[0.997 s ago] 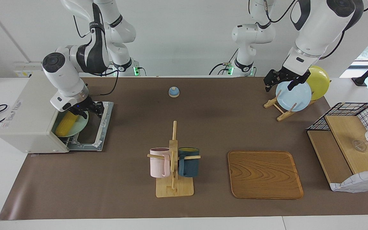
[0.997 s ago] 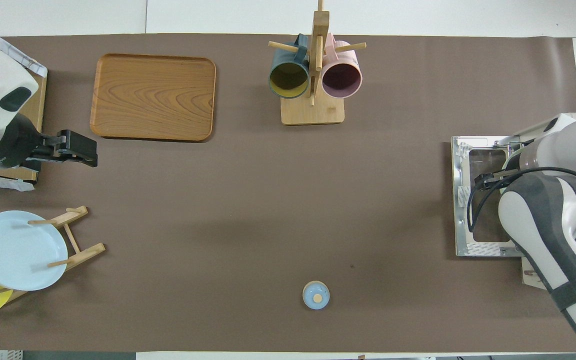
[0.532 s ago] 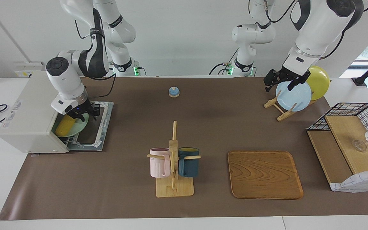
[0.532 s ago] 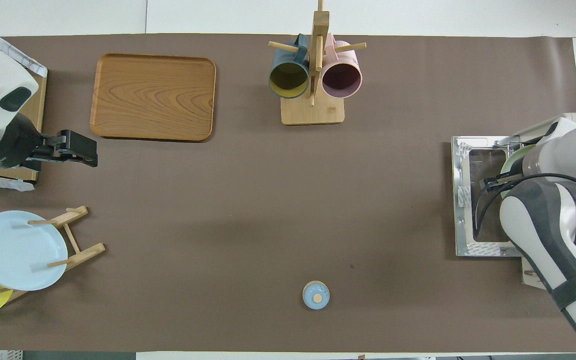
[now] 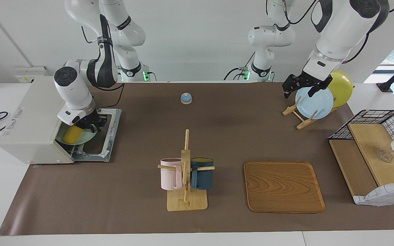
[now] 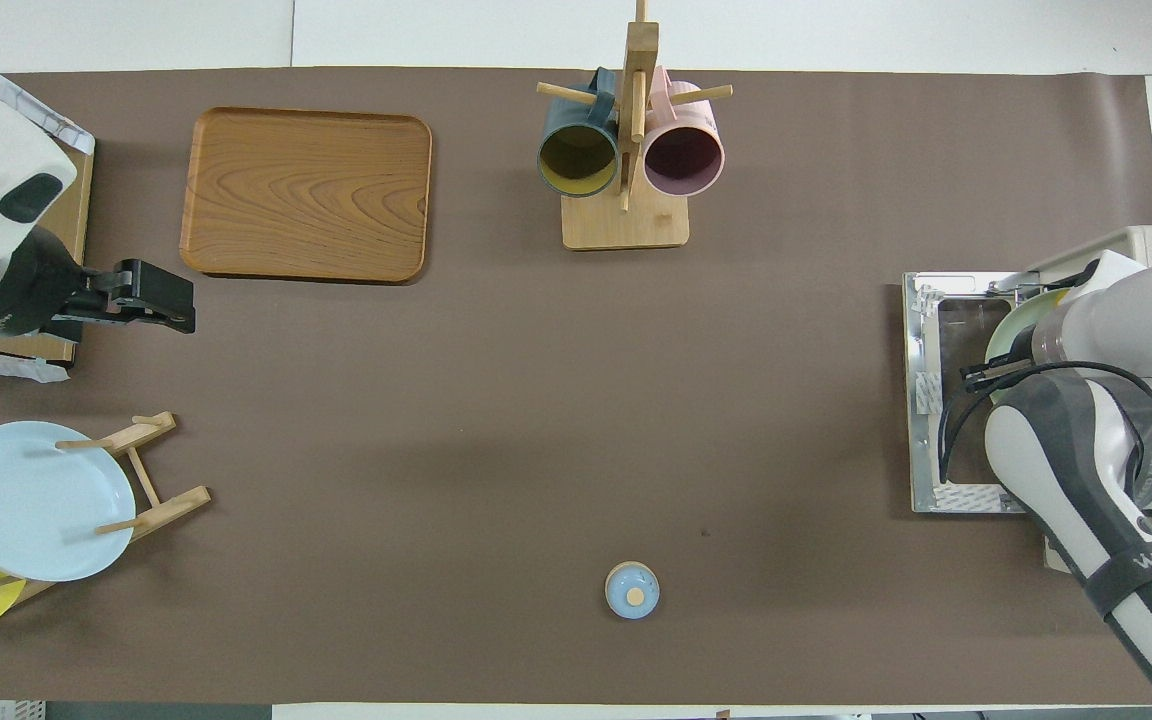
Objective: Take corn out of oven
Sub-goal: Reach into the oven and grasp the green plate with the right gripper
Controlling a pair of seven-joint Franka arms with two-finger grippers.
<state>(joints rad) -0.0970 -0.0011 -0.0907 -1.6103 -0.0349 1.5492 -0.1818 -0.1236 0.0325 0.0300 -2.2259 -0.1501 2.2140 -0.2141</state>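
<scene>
The off-white oven (image 5: 29,116) stands at the right arm's end of the table, its door (image 5: 103,138) folded down flat onto the mat. The yellow corn (image 5: 70,135) lies on a pale green plate (image 5: 82,138) on the rack in the oven's mouth. My right gripper (image 5: 88,125) is low in the oven's opening, right over the corn's outer end and covering part of it. In the overhead view the right arm hides the corn; only the plate's rim (image 6: 1008,335) and the door (image 6: 926,400) show. My left gripper (image 5: 299,90) waits open in the air by the plate rack.
A mug rack (image 5: 186,171) with a pink and a dark blue mug stands mid-table, a wooden tray (image 5: 283,186) beside it. A small blue bell (image 5: 186,98) sits nearer the robots. A blue plate (image 5: 315,102) and yellow plate (image 5: 342,87) stand in a rack; a wire basket shelf (image 5: 371,143) is at the left arm's end.
My right gripper has swung in and down into the oven's mouth onto the corn, its wrist turning more upright. The left arm has not moved.
</scene>
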